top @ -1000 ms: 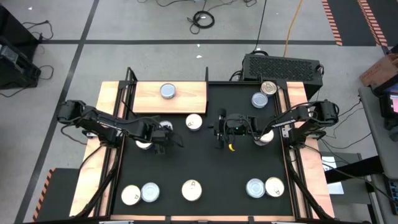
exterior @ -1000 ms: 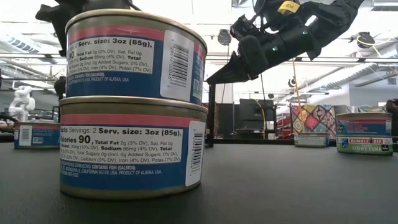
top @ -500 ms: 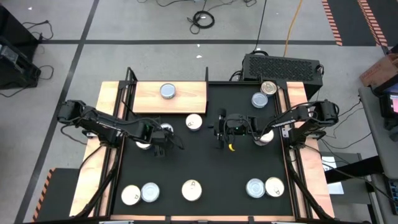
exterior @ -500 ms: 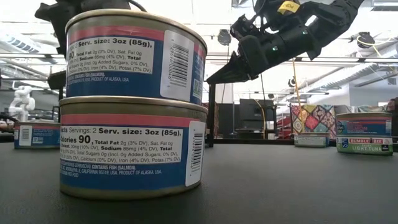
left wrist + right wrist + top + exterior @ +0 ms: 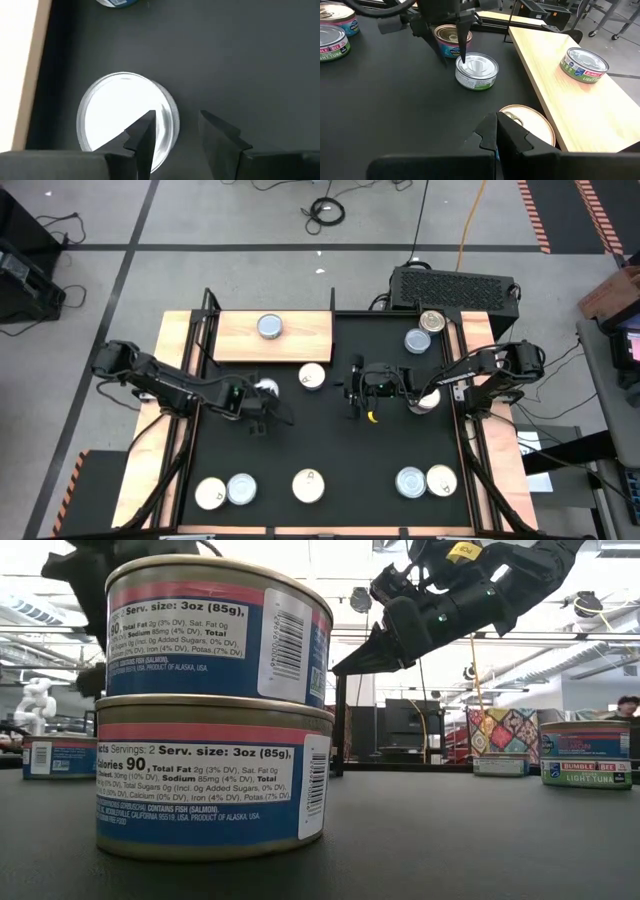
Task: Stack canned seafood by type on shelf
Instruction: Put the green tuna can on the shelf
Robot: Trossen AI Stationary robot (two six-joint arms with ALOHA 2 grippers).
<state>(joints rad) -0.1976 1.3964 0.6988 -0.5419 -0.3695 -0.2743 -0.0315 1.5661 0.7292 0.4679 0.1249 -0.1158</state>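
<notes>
High view: left gripper [image 5: 258, 412] left of centre, fingers parted, hanging over a silver tin [image 5: 265, 388] on the black mat [image 5: 340, 450], holding nothing; shelf [image 5: 300, 335] upper left carries one tin [image 5: 270, 327]; right gripper [image 5: 362, 390] centre, clenched and empty, waiting.

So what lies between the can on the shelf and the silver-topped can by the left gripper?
Nothing but bare mat and shelf between shelf can and silver-topped can, per the high view.
</notes>
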